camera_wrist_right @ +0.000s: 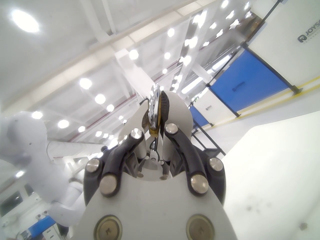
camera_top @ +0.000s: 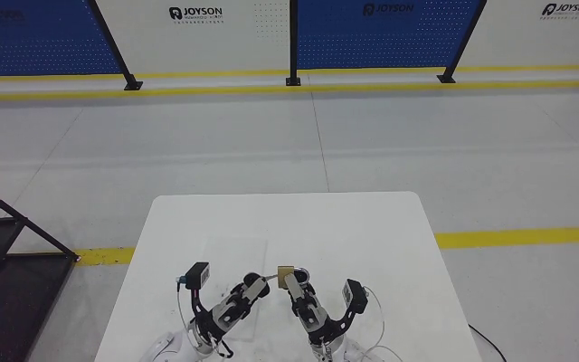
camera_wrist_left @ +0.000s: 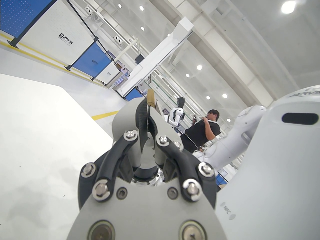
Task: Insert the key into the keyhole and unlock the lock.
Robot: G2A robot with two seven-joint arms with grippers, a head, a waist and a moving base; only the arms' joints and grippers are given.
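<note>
1. The brass lock (camera_top: 286, 271) is pinched in the right gripper (camera_top: 291, 281), over the table (camera_top: 362, 226); the key (camera_wrist_left: 150, 100) sticks out of the left gripper (camera_top: 262, 282), just beside the lock.
2. The table's near edge is close behind; most of the white top stretches ahead.
3. Both grippers are squeezed tight; one holds the lock, one the key.

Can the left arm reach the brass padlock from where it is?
Probably yes: the left gripper, shut on the thin tan key, sits close beside the brass padlock in the right gripper, with nothing between them.
</note>
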